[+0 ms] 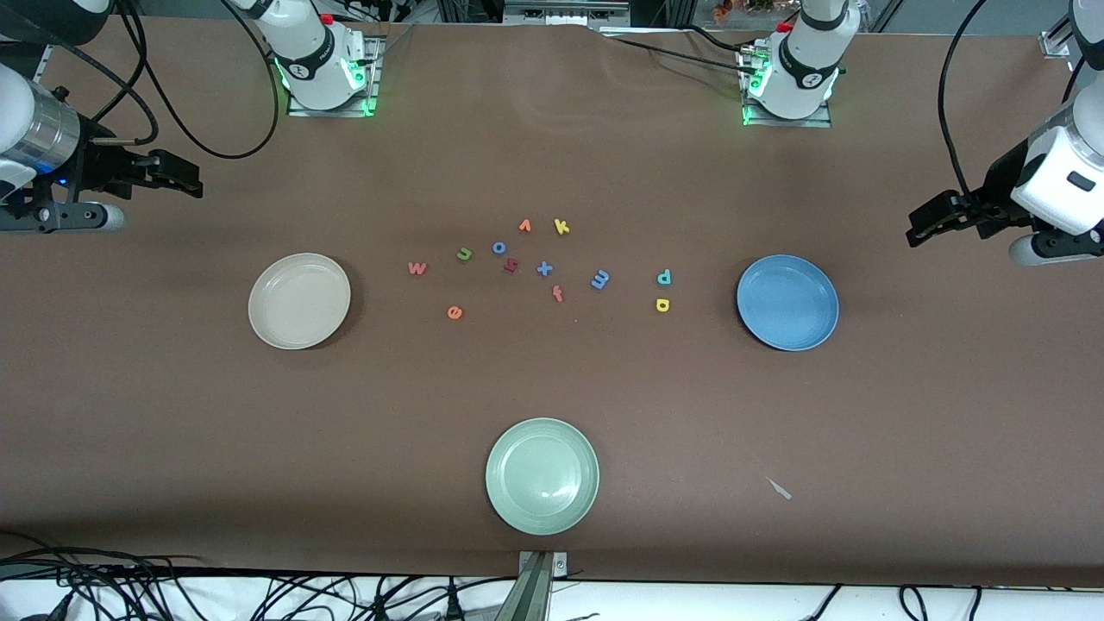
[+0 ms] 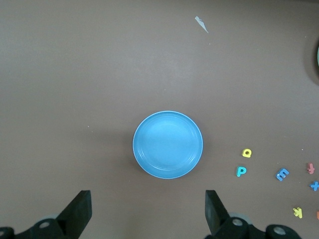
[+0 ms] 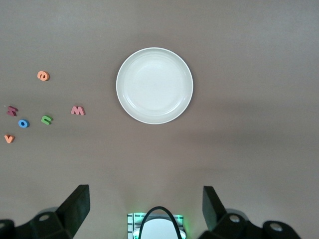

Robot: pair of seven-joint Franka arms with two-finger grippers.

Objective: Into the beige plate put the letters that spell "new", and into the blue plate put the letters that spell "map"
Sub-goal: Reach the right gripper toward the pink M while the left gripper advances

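The beige plate [image 1: 298, 300] [image 3: 154, 85] lies bare toward the right arm's end, the blue plate [image 1: 787, 302] [image 2: 168, 144] bare toward the left arm's end. Between them on the table lie the pink-red w [image 1: 417, 268] [image 3: 78, 110], green n [image 1: 464, 254] [image 3: 46, 120], orange e [image 1: 454, 312] [image 3: 43, 75], periwinkle m [image 1: 600, 279] [image 2: 282, 174], teal p [image 1: 664, 277] [image 2: 241, 171] and yellow a [image 1: 662, 304] [image 2: 246, 153]. My left gripper [image 1: 921, 226] [image 2: 148, 209] hangs open and empty over the table's end past the blue plate. My right gripper [image 1: 185, 177] [image 3: 145, 206] hangs open and empty past the beige plate.
A pale green plate [image 1: 542, 475] sits nearest the front camera. Among the letters lie a blue o [image 1: 498, 247], orange v [image 1: 524, 226], yellow k [image 1: 561, 227], dark red letter [image 1: 511, 266], blue x [image 1: 544, 268] and red f [image 1: 558, 293]. A white scrap [image 1: 779, 488] lies near the green plate.
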